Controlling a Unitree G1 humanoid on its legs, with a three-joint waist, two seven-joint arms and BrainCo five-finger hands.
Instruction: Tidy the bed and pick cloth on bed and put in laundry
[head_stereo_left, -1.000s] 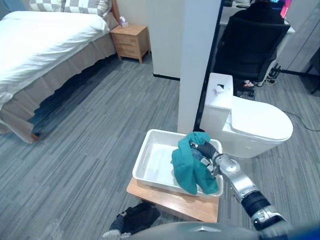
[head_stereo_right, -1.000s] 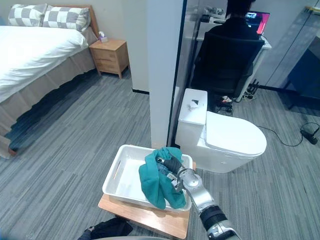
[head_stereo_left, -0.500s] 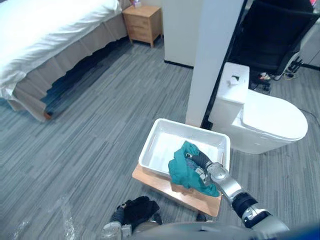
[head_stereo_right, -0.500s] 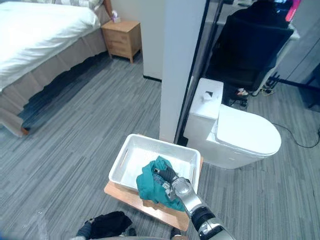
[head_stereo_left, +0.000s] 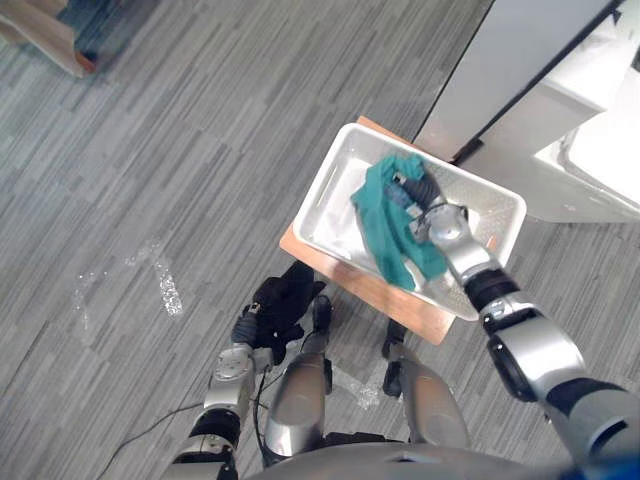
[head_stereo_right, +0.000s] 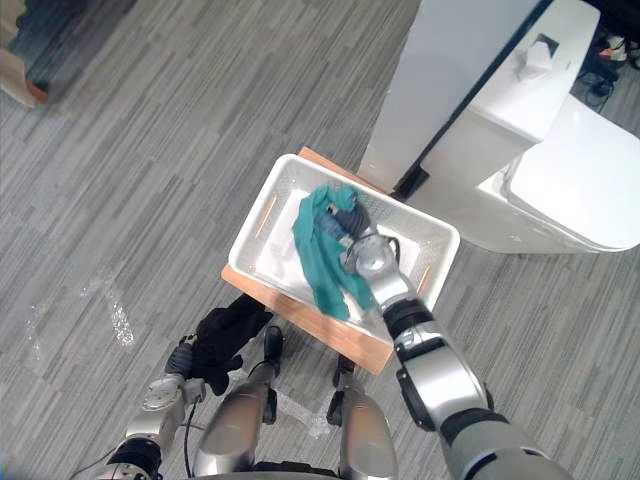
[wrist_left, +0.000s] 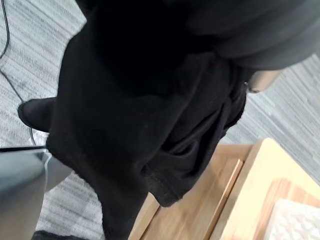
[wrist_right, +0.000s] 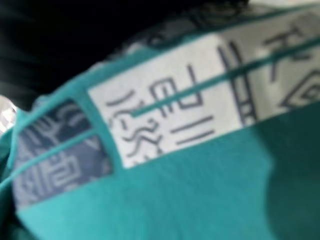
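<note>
Grey carpet floor (head_stereo_left: 150, 150). White toilet (head_stereo_right: 570, 180) and white partition (head_stereo_right: 450, 70) at the far right. Low wooden table (head_stereo_right: 348, 346) carries a white tub (head_stereo_left: 322, 180). Teal cloth (head_stereo_left: 385, 225) hangs from the right hand (head_stereo_left: 425, 195) over the tub, its lower end draped inside. The fingers are clenched on the cloth. Black cloth (head_stereo_left: 285, 300) bunched at the left hand (head_stereo_left: 248, 328), just beside the table's near edge. Can't tell that hand's grip, the cloth covers it.
</note>
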